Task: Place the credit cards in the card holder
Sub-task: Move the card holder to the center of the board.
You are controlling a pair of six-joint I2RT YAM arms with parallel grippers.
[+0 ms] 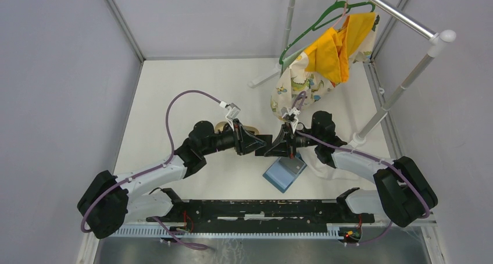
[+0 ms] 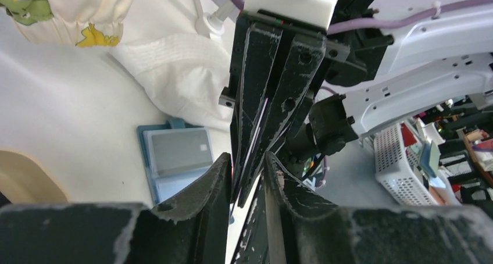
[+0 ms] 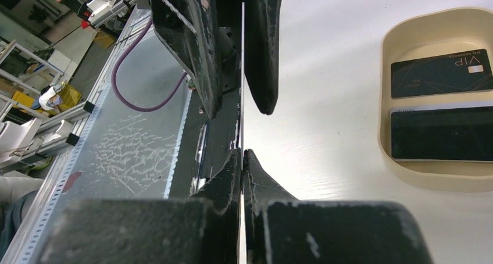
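The blue card holder lies open on the table under the two grippers; the left wrist view shows its clear pockets. My right gripper is shut on a credit card, seen edge-on as a thin pale line. My left gripper faces it tip to tip, jaws a little apart astride the card's other end. Two more black cards lie in the tan tray. In the top view the grippers meet mid-table.
A white cloth lies beside the card holder at the right. A clothes rack with a green hanger and a yellow patterned garment stands at the back right. The tan tray sits partly hidden behind the left arm.
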